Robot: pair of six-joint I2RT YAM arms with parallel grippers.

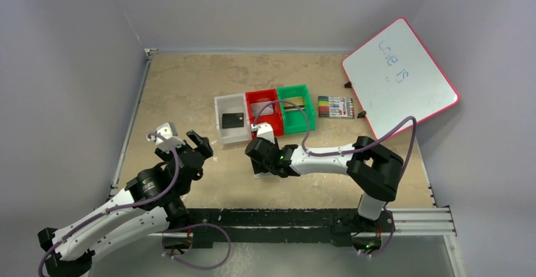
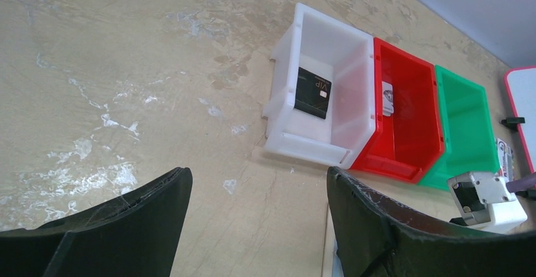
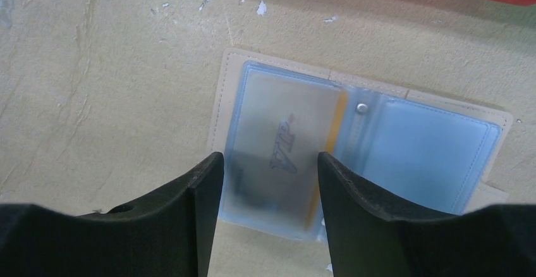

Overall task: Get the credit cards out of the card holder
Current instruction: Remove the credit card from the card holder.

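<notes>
Hovering over open card holder (image 3: 430,150) (VIP card (image 3: 284,144) inside), right fingers (image 3: 189,226) spread; over tabletop (image 2: 126,68), left fingers (image 2: 126,226) spread

Grey walls (image 1: 63,36) — scuffed beige tabletop (image 1: 183,87)

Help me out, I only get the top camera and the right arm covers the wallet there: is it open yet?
Observer: Yes. The right wrist camera shows the wallet lying open and flat.
Operator: Any card in it?
Observer: One card marked VIP sits in a pocket, seen between the right hand's open fingers.
Operator: What is the dark thing in the white bin?
Observer: The left wrist camera shows a black card with VIP printed on it, lying in the white bin.
</notes>
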